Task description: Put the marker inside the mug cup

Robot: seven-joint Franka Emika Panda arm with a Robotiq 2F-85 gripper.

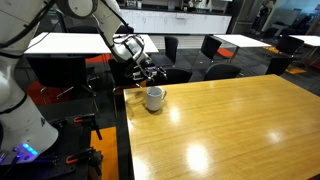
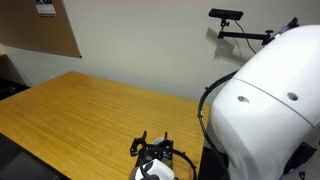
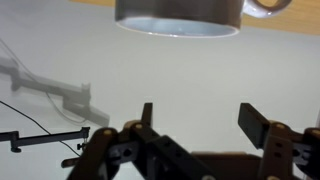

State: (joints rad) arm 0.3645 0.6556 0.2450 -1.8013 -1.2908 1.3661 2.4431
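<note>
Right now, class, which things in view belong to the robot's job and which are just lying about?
Job: white mug; gripper, fingers open; marker not visible.
Lying about: black chairs; white tables; corkboard.

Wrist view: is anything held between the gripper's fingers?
No, the gripper is open, and only the pale wall shows between its spread fingers.
</note>
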